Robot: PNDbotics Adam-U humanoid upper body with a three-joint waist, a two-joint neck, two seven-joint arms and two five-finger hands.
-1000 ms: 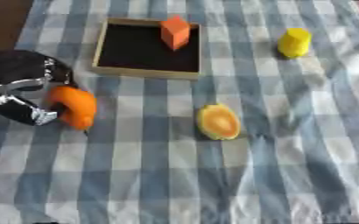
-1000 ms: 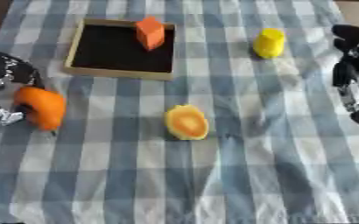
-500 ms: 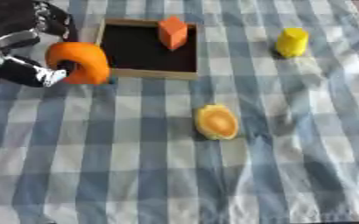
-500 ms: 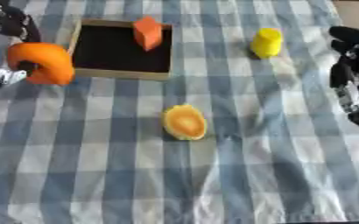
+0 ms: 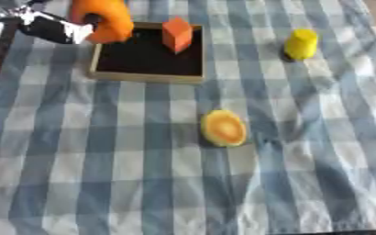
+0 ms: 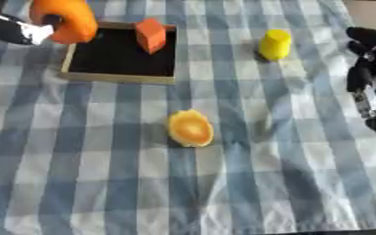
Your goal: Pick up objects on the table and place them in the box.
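We see the left hand point(image 5: 51, 28) curled round an orange ring point(image 5: 103, 18) over the far-left corner of the box point(image 5: 147, 75) (an orange block point(image 5: 177, 34) stands inside). The right hand point(image 6: 372, 78) hangs at the right edge, fingers relaxed, holding nothing. A yellow cup point(image 5: 301, 44) stands far right; an orange half point(image 5: 223, 128) lies mid-cloth point(image 5: 103, 183).

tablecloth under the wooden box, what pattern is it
The tablecloth is a blue and white check, clearest in the left eye view.

No readable text, label, brand, number or sign shows in either view.
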